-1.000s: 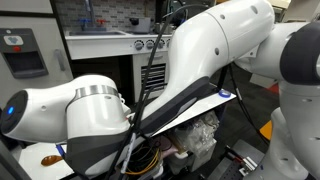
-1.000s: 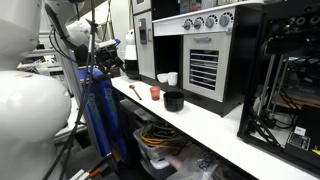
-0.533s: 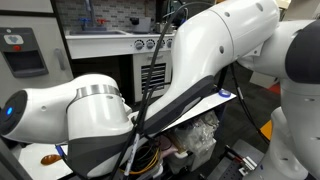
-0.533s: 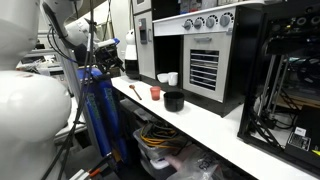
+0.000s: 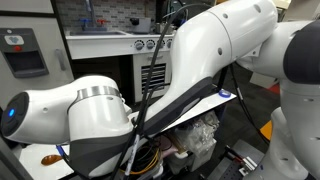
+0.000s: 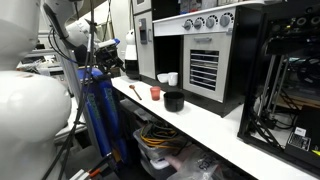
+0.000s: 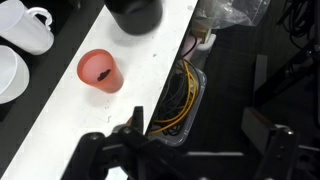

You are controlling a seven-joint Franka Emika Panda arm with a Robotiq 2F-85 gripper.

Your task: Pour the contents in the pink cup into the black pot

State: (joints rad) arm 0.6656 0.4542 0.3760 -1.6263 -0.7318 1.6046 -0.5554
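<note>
So, the hand (image 7: 195, 122) is being held wide open right now, jaws spread as far as they go, and nothing is being gripped or touched. In the wrist view it's being hovered just past the edge of the bench (image 7: 150, 60), more or less over a bin of cables (image 7: 183, 98) down below, so nothing is being lined up between the jaws yet.

The pink cup (image 7: 101, 70) is being shown upright on the bench, off to one side of the hand and well clear of it. A small dark bit of something is being carried inside it; what it is can't be told. The black pot (image 7: 135, 12) is being shown just beyond the cup, near but not touching, with a white mug (image 7: 30, 28) and a white bowl (image 7: 8, 78) further in.

Handling-wise, the cup is being judged as light, stiff and smooth, so probably a bit slippery and easily knocked over by a stray nudge. Since it's tapered, a grip across the side wall about halfway up is being suggested, with the rim left free on the pot side for the pour. A hard squeeze shouldn't be needed.
</note>
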